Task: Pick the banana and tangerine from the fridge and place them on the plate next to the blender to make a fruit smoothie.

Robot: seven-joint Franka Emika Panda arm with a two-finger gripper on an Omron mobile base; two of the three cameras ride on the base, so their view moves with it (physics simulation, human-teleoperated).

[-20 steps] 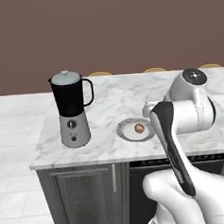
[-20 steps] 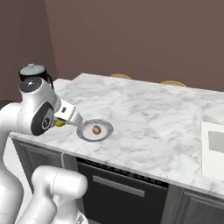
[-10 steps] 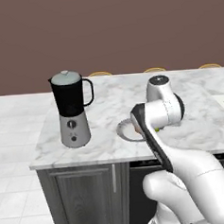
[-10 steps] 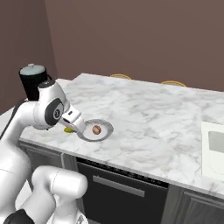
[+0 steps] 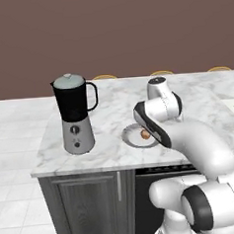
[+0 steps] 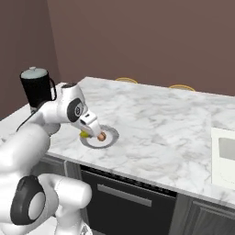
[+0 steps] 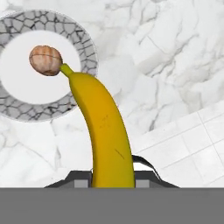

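My gripper (image 7: 112,176) is shut on the banana (image 7: 103,131), a yellow curved fruit whose far tip reaches over the plate (image 7: 83,40) and ends right by the tangerine (image 7: 45,60). The tangerine (image 6: 101,136) lies on the plate (image 6: 110,133), which sits on the counter to the right of the blender (image 5: 74,114). A bit of the banana (image 6: 85,135) shows under the hand at the plate's left edge. From the left base, the arm covers part of the plate (image 5: 131,137) and the tangerine (image 5: 146,134) shows beside it. The fridge is out of view.
The white marble counter (image 5: 113,102) ends in a front edge close to the plate, with a tiled floor (image 7: 183,148) below. A sink (image 6: 225,156) is set in at the right. Chair backs (image 6: 126,80) rise behind the far edge.
The arm has swung toward the blender side and lowered, bringing the hand with the banana over the plate. The tangerine has stayed on the plate.
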